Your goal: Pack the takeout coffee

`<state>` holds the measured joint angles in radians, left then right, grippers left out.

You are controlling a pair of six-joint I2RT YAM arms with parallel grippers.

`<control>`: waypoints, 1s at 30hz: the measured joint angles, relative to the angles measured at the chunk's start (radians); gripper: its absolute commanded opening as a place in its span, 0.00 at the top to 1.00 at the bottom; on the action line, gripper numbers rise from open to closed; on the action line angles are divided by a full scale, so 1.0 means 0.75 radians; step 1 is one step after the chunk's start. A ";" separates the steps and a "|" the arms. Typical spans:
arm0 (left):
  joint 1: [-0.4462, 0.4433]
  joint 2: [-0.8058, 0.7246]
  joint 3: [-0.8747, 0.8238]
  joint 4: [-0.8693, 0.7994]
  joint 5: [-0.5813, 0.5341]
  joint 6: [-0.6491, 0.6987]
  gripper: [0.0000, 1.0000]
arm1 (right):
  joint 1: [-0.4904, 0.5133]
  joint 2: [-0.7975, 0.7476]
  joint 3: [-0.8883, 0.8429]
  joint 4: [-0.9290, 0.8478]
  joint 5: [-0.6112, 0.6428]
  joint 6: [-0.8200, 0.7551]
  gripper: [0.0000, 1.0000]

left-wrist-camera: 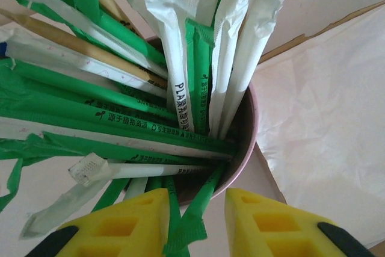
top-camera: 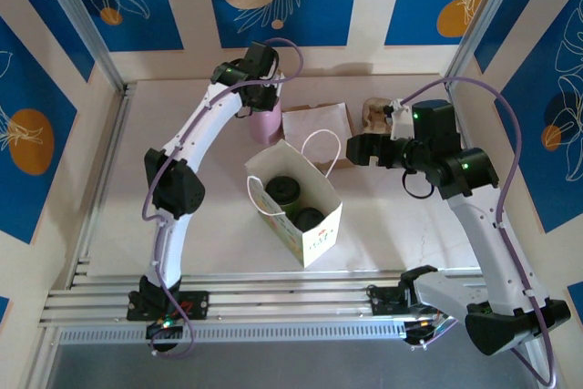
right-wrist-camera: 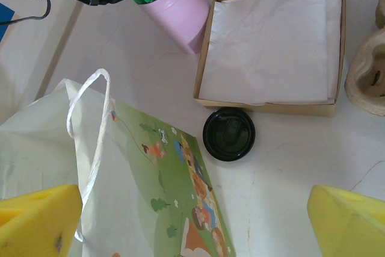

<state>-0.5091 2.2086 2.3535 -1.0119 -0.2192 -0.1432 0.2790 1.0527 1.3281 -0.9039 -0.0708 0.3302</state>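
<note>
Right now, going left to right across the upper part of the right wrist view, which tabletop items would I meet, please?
Pink cup of green-and-white sticks → shallow brown cardboard box of white paper → beige moulded pulp carrier.

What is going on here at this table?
Coffee packing is under way. The paper bag stands open with two black-lidded cups inside. The left claw is closing over the pink cup of sticks. The right claw is open above a black lid beside the napkin box.

Glossy black plastic lid (right-wrist-camera: 228, 134), matt paper bag (right-wrist-camera: 150, 167)
</note>
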 measured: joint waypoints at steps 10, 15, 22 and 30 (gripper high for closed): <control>0.000 0.002 0.002 -0.001 -0.018 0.006 1.00 | 0.000 -0.012 -0.004 -0.001 0.003 -0.010 0.04; 0.000 0.008 0.090 -0.051 -0.025 0.005 1.00 | -0.001 -0.024 -0.004 -0.002 0.005 -0.010 0.04; 0.000 -0.028 0.240 -0.097 -0.024 0.003 1.00 | -0.003 -0.033 -0.004 -0.003 0.005 -0.014 0.04; 0.000 -0.155 0.245 -0.152 -0.023 -0.011 1.00 | -0.003 -0.033 -0.004 -0.003 0.004 -0.014 0.04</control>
<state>-0.5091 2.0926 2.5370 -1.1255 -0.2363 -0.1516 0.2771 1.0283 1.3254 -0.9062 -0.0677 0.3195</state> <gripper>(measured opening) 0.047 0.962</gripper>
